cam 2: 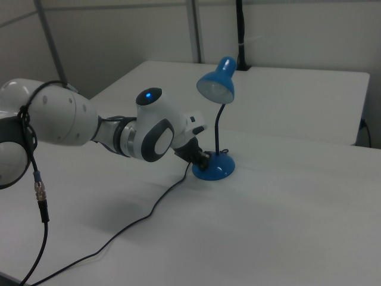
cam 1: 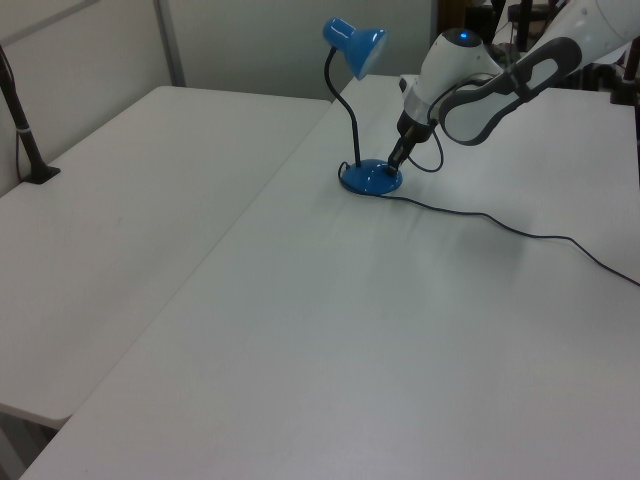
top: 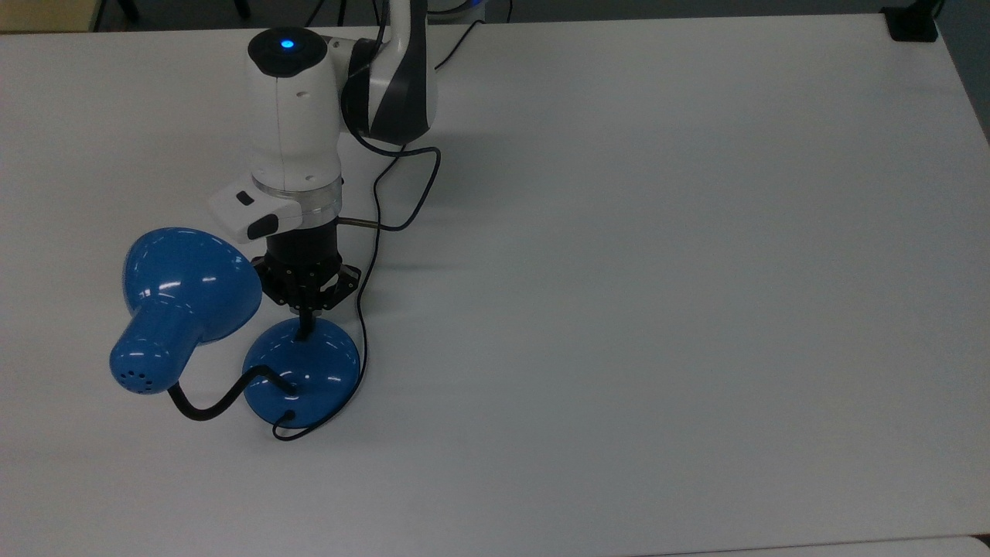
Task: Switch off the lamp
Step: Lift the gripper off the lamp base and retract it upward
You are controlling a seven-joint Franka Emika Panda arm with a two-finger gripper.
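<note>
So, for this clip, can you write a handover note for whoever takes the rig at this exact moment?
Pincer: fingers shut together, tip pressed on the rear of the lamp's round domed blue base, at the spot of the switch.
Glossy blue desk lamp: upright on the white table, shade unlit in the left view and the right view, with no bright patch on the table. Its thin black cord trails across the table.
Done: the light looks off.
Left: lift the pincer clear of the base without snagging the cord or tipping the lamp.
</note>
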